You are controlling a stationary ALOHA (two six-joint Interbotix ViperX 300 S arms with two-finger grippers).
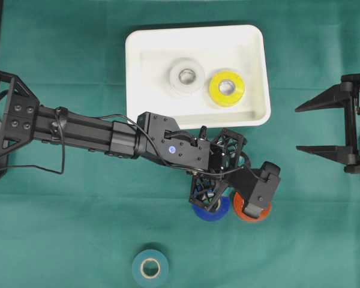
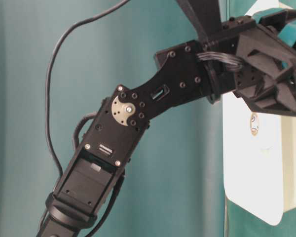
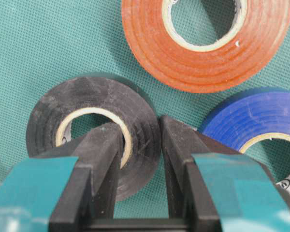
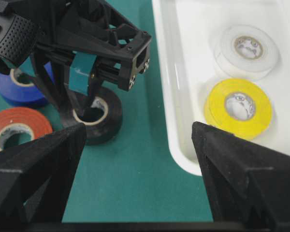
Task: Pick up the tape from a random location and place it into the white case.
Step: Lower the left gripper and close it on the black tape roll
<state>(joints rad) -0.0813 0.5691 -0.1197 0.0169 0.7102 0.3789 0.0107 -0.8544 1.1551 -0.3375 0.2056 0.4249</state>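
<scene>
A black tape roll (image 3: pixel 63 111) lies flat on the green cloth. My left gripper (image 3: pixel 141 130) is shut on its wall, one finger inside the hole and the other against the outer side. In the overhead view this gripper (image 1: pixel 211 193) covers the black roll. The right wrist view shows the same black roll (image 4: pixel 108 121) under the left fingers (image 4: pixel 79 96). The white case (image 1: pixel 138 54) lies behind it and holds a white roll (image 1: pixel 186 76) and a yellow roll (image 1: pixel 227 88). My right gripper (image 1: pixel 315 129) stands open and empty at the right, beside the case.
A blue roll (image 1: pixel 219 210) and an orange roll (image 1: pixel 252 215) lie close to the black one, right next to the left gripper. A teal roll (image 1: pixel 150 267) sits near the front edge. The case rim (image 4: pixel 169 96) is near the right gripper (image 4: pixel 139 130).
</scene>
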